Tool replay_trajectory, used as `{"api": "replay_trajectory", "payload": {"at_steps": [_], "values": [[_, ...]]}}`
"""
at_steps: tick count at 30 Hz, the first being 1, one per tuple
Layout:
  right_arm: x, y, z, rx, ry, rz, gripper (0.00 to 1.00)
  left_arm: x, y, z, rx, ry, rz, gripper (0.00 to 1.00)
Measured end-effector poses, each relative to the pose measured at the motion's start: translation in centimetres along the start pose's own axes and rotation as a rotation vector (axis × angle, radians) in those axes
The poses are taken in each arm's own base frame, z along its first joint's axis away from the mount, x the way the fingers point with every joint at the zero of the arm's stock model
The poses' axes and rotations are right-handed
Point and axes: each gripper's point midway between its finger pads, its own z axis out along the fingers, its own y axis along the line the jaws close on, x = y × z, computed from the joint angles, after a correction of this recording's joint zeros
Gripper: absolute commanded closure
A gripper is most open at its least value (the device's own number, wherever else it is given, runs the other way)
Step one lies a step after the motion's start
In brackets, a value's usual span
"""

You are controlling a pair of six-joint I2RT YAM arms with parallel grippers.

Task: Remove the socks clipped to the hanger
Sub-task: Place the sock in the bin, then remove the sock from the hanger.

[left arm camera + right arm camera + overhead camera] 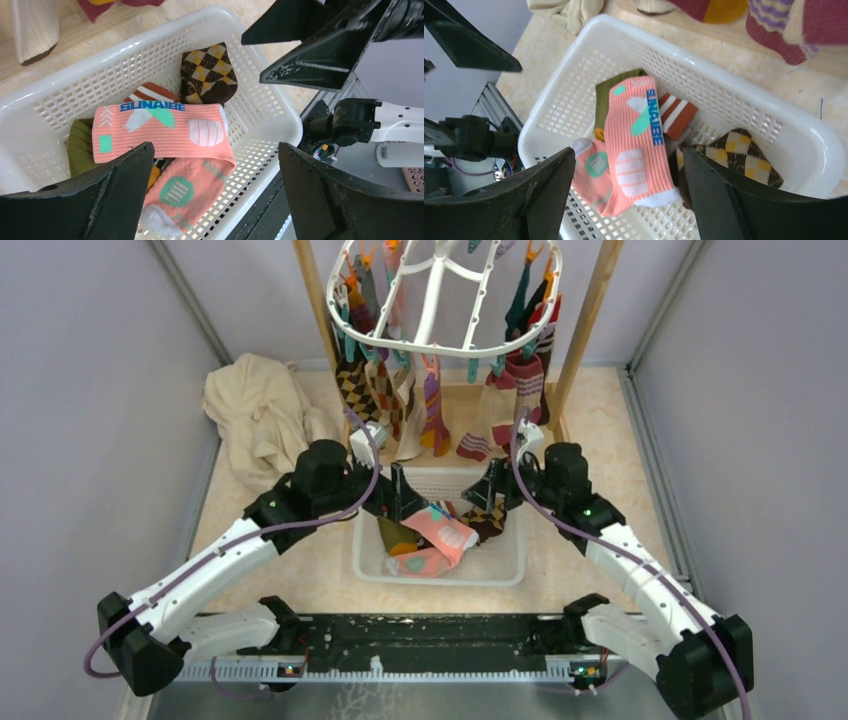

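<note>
The white oval hanger (440, 340) hangs at the top centre with several socks (526, 375) still clipped round its rim. Both grippers hover over the white mesh basket (375, 565) below it. My left gripper (405, 492) is open and empty; in the left wrist view (215, 165) a pink sock (165, 132) lies between its fingers in the basket. My right gripper (490, 490) is open and empty; in the right wrist view (629, 175) it sits above the same pink sock (636, 140). A brown argyle sock (207, 75) lies loose in the basket too.
The basket also holds an olive sock (80, 147) and a rust striped sock (676, 112). A beige cloth (255, 405) lies at the back left. Wooden frame posts (590, 310) stand either side of the hanger. Grey walls close in both sides.
</note>
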Motion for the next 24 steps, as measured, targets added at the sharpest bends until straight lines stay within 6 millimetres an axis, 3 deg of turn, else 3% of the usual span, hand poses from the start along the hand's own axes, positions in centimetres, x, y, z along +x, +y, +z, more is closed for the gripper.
{"api": "replay_trajectory", "payload": {"at_steps": [7, 15, 24], "values": [[3.2, -1.0, -1.2, 0.040, -0.003, 0.031, 0.19, 0.3, 0.2, -0.6, 0.002, -0.047, -0.009, 0.01], [2.4, -0.9, -2.4, 0.066, -0.091, 0.029, 0.19, 0.9, 0.7, -1.8, -0.014, -0.082, -0.034, 0.01], [3.1, -1.8, -2.0, 0.097, -0.108, 0.062, 0.19, 2.2, 1.3, -2.9, -0.029, -0.099, -0.069, 0.01]]}}
